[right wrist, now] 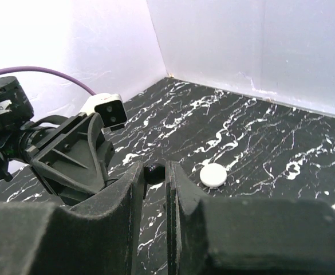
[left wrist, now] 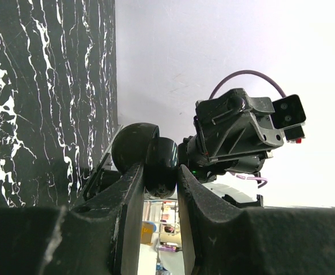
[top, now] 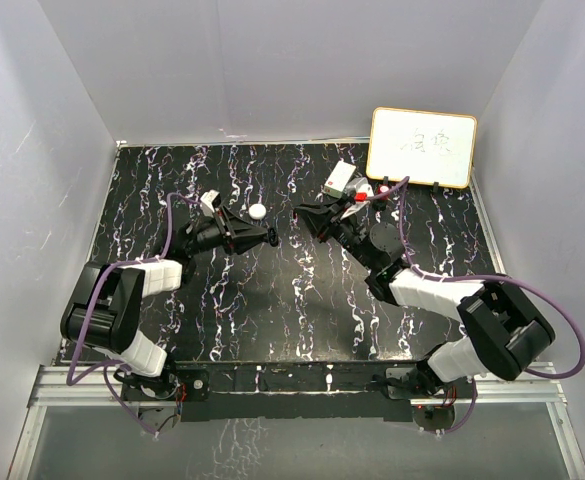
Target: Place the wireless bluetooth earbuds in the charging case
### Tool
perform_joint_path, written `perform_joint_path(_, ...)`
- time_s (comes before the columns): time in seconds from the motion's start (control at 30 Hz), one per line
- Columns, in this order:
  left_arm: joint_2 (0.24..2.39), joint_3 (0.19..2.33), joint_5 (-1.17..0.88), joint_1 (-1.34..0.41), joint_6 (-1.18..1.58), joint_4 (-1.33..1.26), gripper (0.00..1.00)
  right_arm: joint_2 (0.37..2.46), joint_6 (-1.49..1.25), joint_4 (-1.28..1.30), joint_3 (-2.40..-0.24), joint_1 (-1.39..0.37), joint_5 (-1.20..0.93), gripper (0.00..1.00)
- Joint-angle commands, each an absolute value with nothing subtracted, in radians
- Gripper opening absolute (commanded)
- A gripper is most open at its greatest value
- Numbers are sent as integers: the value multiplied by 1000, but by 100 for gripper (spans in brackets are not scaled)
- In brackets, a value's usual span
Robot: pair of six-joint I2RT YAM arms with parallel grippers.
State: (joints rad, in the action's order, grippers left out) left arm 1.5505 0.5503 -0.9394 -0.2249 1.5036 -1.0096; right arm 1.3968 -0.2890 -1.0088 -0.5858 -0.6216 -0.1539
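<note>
- A tiny, stubby black earbud (right wrist: 152, 172) is pinched at the very tips of the right gripper (right wrist: 154, 169) and held in the air above the table.
- The right gripper's jaws stand narrow, closed on the earbud, with only its dark rounded end showing between the fingers.
- Facing it, the left gripper (left wrist: 160, 175) clamps a glossy black rounded piece (left wrist: 161, 163), also held off the table. Its jaws are drawn in close against the piece's sides.
- A duller dark dome (left wrist: 134, 146) sits against that glossy piece, partly behind one finger. I cannot tell whether the two together form a charging case.
- From overhead, the two grippers point at each other over the middle of the table, their tips near one another but apart.
- A flat white round puck (top: 257, 211) lies on the table just beyond the left gripper's tip. It is near both grippers and touches neither.
- The table (top: 272, 310) is black with white marble-like veins.
- A white rectangular board with a pale wooden frame (top: 422, 147) stands at the back right corner, with faint writing on it.
- Purple cables (top: 557, 320) loop along both arms, and pale grey walls (top: 272, 60) enclose the table on three sides.
</note>
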Motion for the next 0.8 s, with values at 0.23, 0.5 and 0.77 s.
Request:
perform_joint_path(0.23, 1578, 637, -913, -272, 1536, -1035, 0, 1417, -215, -1214, -570, -656, -199, 0)
perform_joint_path(0.5, 1592, 657, -907, -290, 1557, -1058, 0, 1429, -189, -1244, -553, -666, -211, 0)
perform_joint_path(0.77, 1578, 662, -899, -300, 1560, -1054, 0, 1446, -179, -1267, -543, -668, -222, 0)
